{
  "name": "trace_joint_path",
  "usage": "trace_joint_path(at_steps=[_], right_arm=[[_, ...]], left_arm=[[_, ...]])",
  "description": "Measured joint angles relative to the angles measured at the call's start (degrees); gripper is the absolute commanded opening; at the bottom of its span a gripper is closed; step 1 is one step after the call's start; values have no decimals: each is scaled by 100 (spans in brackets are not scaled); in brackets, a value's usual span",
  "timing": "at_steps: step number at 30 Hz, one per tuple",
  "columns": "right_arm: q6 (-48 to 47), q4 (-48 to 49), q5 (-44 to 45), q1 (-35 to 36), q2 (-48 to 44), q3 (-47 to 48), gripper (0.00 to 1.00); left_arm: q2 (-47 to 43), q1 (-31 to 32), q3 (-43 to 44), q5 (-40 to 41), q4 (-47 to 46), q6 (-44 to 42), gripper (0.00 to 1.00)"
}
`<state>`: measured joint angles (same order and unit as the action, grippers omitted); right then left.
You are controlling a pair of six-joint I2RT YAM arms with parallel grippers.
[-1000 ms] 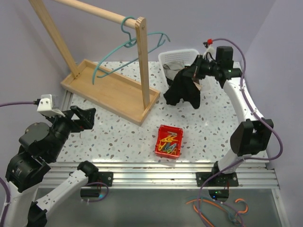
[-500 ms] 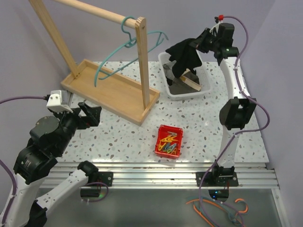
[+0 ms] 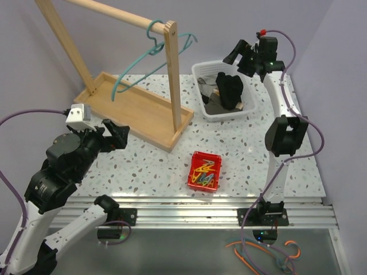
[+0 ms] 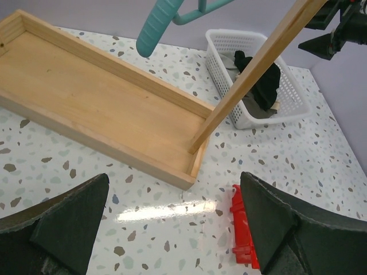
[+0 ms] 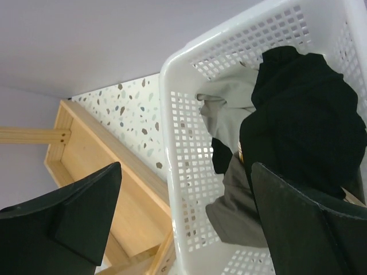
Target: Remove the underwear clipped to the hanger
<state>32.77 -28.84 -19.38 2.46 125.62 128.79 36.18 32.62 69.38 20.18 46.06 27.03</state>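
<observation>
Rack (image 3: 132, 112) sits back left on table (image 3: 252, 149), tray base running diagonal. Hanger (image 4: 156, 26) hooked on rack's top rod, dangling over tray. Basket (image 5: 178, 143) back right, just right of rack's post. Underwear (image 3: 230, 87) in basket, piled on cloths (image 5: 229, 114), well apart from hanger. Clip bin (image 3: 207, 153) front centre, in front of basket.

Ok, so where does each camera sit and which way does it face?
Top external: above and behind the bases, looking down at wooden rack and white basket; both arms show.
Left wrist: high over the table, facing rack, teal hanger, basket; open left pincer at the bottom.
Right wrist: raised, looking down into the basket; open right pincer shows.
Shared: all see the black underwear in the basket.
</observation>
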Motion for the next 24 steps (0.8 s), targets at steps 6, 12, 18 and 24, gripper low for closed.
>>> trace_joint_path(at_steps=[6, 12, 18, 24], right_arm=[[-227, -498, 33, 11, -1191, -922, 99], [-391, -732, -529, 103, -3781, -3357, 99], [-560, -1248, -1049, 402, -5696, -4988, 99], [-511, -1886, -1244, 586, -7058, -5733, 99]], left_arm=[[-9, 0, -94, -157, -136, 0, 100], [-129, 0, -308, -490, -234, 0, 100], [-258, 0, -507, -929, -293, 4, 100], [-393, 0, -629, -1259, -332, 50, 100]])
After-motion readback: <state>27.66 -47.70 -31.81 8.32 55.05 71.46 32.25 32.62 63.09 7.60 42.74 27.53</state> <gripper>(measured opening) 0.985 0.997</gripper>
